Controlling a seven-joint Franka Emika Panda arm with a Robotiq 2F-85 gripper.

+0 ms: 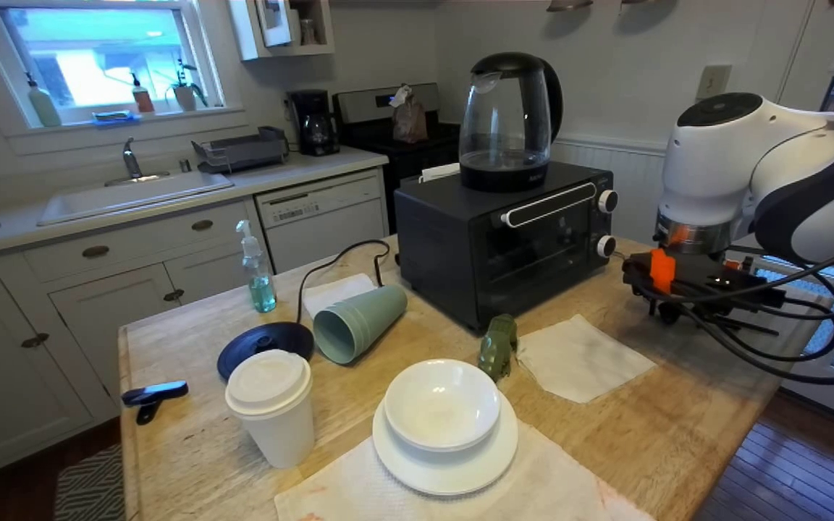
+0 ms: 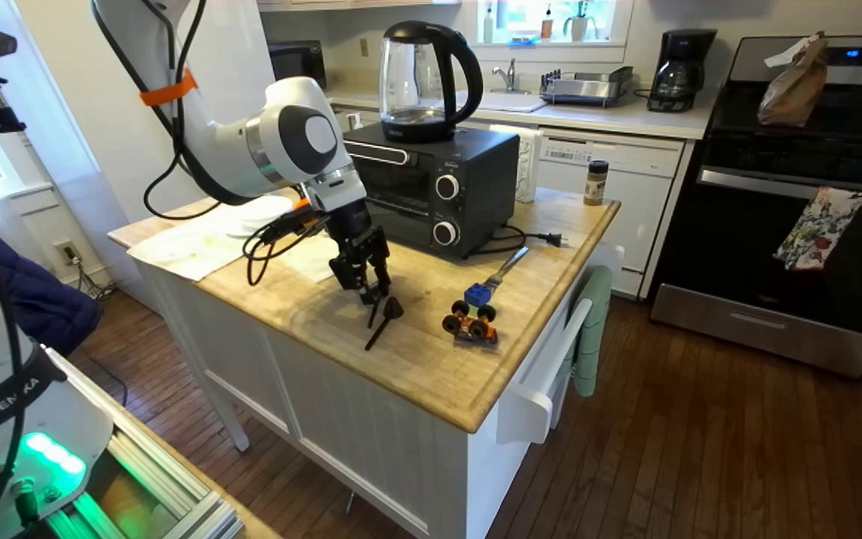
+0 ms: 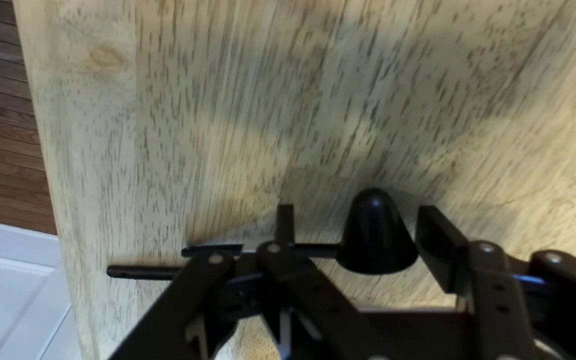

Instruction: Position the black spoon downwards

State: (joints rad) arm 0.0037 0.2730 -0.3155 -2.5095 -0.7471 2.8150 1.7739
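Two black utensils with thin straight handles lie close together on the wooden table. The one whose rounded bowl faces the wrist camera I take to be the black spoon; its handle runs left across the wrist view. Beside it lies another dark utensil, its head hidden behind my gripper in the wrist view but showing in an exterior view. My gripper points down at the table with its jaws apart around the spoon's bowl. The right finger is very near the bowl; a gap separates the left one. In an exterior view my gripper hides the spoon's bowl.
Right of the utensils stand an orange toy car and a blue brick by a fork. A black toaster oven carrying a glass kettle rises behind. The table's front edge is close to the handles.
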